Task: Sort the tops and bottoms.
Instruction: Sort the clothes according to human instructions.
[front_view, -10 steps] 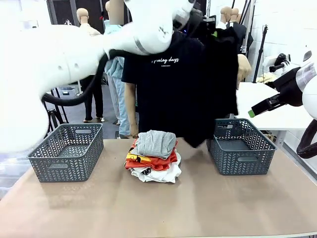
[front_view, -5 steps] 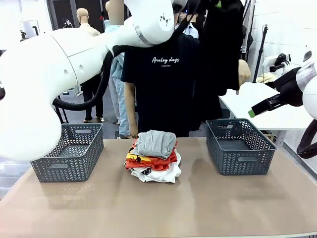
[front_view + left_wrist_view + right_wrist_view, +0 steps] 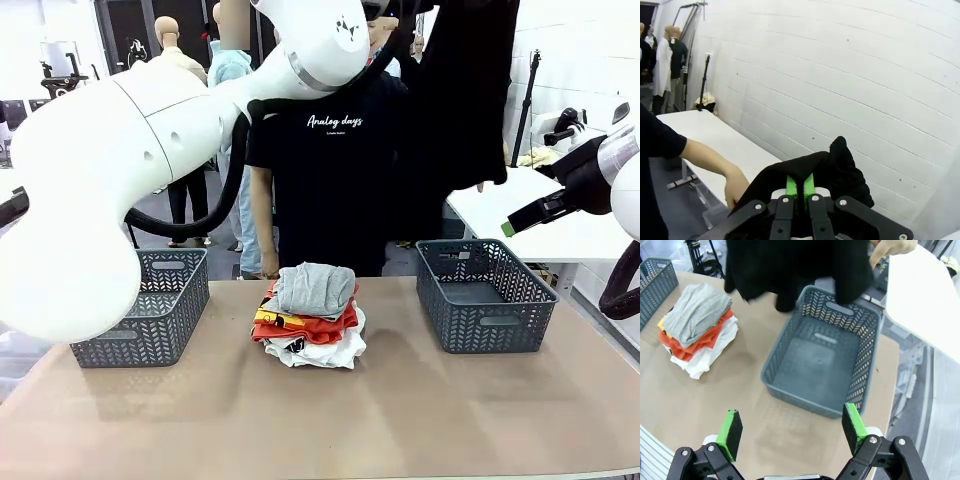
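A plain black garment, one of the bottoms (image 3: 465, 90), hangs high above the right basket (image 3: 486, 296), well clear of it. My left gripper (image 3: 800, 186) is shut on its upper edge, with black cloth (image 3: 837, 167) bunched over the green pads. The tops lie in a pile at the table's middle: a grey T-shirt (image 3: 315, 288) on top, an orange-red one (image 3: 312, 325) under it and white ones (image 3: 322, 351) at the bottom. My right gripper (image 3: 792, 426) stands open at the right, above and in front of the right basket (image 3: 822, 355), with nothing in it.
An empty left basket (image 3: 140, 308) stands at the table's left. A person in a black "Analog days" T-shirt (image 3: 335, 170) stands behind the table, one hand (image 3: 890, 247) near the hanging garment. A white table (image 3: 560, 235) is at the far right.
My left arm has lifted the black garment higher and to the right. Its hem has risen a little. The right arm has not moved.
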Motion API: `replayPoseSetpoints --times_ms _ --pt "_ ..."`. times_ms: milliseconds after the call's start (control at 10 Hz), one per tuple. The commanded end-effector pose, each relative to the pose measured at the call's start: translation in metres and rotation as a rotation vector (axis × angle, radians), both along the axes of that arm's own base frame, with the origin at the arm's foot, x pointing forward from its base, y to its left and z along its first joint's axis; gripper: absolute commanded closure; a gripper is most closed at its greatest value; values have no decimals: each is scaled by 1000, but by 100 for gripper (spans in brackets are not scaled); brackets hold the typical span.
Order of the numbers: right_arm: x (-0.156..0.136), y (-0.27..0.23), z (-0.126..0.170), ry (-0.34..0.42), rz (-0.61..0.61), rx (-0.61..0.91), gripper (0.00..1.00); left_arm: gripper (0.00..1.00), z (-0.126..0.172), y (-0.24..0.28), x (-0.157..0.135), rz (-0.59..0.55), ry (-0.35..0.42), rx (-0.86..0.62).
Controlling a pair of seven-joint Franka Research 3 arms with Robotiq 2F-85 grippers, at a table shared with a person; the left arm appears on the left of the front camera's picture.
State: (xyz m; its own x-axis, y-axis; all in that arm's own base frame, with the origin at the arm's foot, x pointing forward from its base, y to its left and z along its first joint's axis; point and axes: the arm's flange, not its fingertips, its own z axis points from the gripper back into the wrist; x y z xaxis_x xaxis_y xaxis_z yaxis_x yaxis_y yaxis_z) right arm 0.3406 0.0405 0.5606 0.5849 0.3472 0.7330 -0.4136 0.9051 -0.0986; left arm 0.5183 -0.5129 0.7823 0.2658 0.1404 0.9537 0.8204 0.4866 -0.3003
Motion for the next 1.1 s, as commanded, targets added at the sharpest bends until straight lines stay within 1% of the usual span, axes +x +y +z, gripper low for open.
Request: replayPoseSetpoints --times_ms 0,100,200,300,400,500,600,700,800,900,1000 --pt "1 -1 -1 5 7 13 0 100 51 -65 67 -69 -5 -55" --pt "1 -1 -1 5 7 13 0 100 40 -74 68 -96 23 -102" --pt "1 -1 -1 5 7 13 0 100 22 -81 67 -118 69 -168" --pt "1 -1 -1 5 7 13 0 100 -4 -88 67 -125 126 -218" --pt "1 -1 -1 5 7 13 0 100 -33 -96 69 -105 189 -232" --pt "1 -1 -1 5 7 13 0 100 -64 -108 70 -92 260 -215" --pt "1 -1 -1 5 7 13 0 100 -99 -123 73 -63 319 -165" --pt "1 -1 -1 5 7 13 0 100 -124 -131 79 -33 358 -125" --pt "1 -1 -1 5 7 13 0 100 -141 -136 80 -22 387 -100" --pt "1 -1 -1 5 7 13 0 100 -155 -140 81 1 397 -62" --pt "1 -1 -1 5 7 13 0 100 -172 -141 84 21 432 -37"
